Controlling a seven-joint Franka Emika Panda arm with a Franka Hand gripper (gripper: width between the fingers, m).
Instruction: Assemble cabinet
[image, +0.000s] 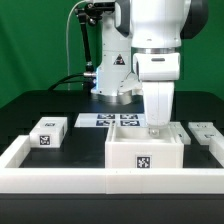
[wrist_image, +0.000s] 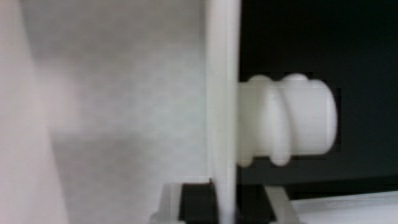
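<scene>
The cabinet (image: 145, 156), a large white open box with a black-and-white tag on its front, stands at the front of the table. My gripper (image: 155, 129) reaches straight down onto its far wall near the exterior view's right corner. In the wrist view a thin white wall of the cabinet (wrist_image: 221, 90) runs between my fingers, and my gripper (wrist_image: 222, 203) is shut on that edge with a dark pad on each side. A ribbed round white knob (wrist_image: 288, 118) sticks out from the wall's outer side. The box's inside face (wrist_image: 107, 110) fills the other side, blurred.
A small white tagged part (image: 47, 132) lies at the exterior view's left and another white part (image: 205, 131) at its right. The marker board (image: 108, 120) lies behind the cabinet, by the arm's base. A long white border rail (image: 60, 178) frames the front and sides.
</scene>
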